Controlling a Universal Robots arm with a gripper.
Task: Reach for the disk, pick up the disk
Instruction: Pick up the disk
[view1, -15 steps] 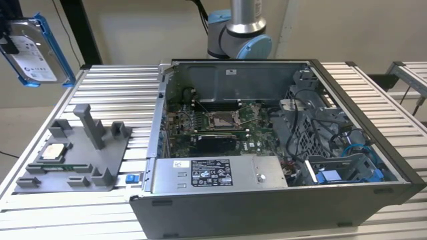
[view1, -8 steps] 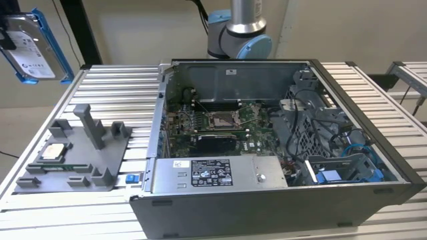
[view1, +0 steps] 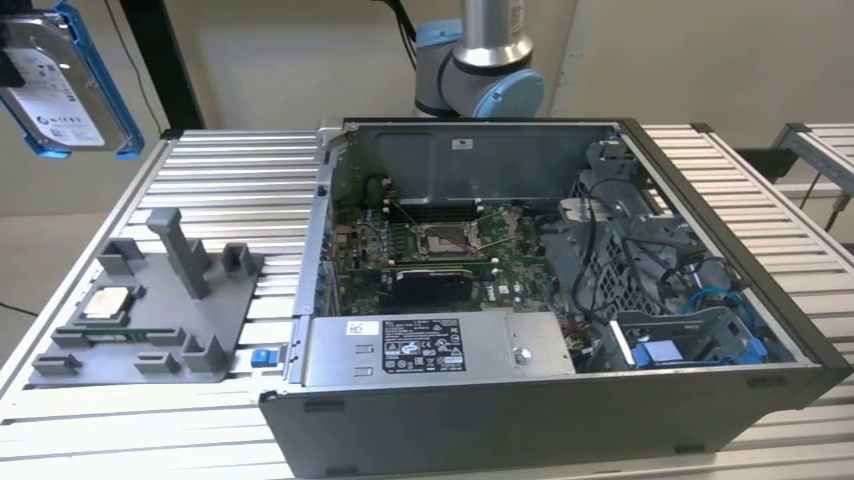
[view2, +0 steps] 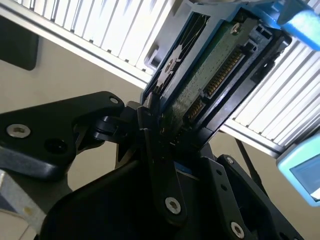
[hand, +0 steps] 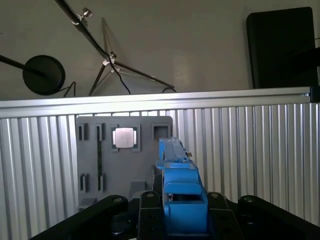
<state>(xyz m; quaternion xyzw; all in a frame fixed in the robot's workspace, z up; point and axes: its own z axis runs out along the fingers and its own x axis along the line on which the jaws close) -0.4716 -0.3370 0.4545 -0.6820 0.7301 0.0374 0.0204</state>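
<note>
**A:** What has your gripper got, and how wide is it?

**B:** In the second wrist view your gripper (view2: 167, 125) is closed down to the thickness of the disk (view2: 210, 65). A black finger (view2: 161, 165) presses on its flat side near the connector. In the first wrist view the blue frame stands edge-on between the fingers.

**A:** Where does that put the disk?

**B:** In the exterior view the disk (view1: 64, 85) hangs upright in the air, off the table (view1: 227, 170), at the exterior view's left.

**A:** How much room do you have?

**B:** You have open air all round it. The grey tray (view1: 160, 290) with its chip (view1: 107, 303) lies well below. The open computer case (view1: 534, 425) sits well apart, toward the exterior view's right. The table's edge rail (hand: 160, 102) runs just beyond the tray.
</note>
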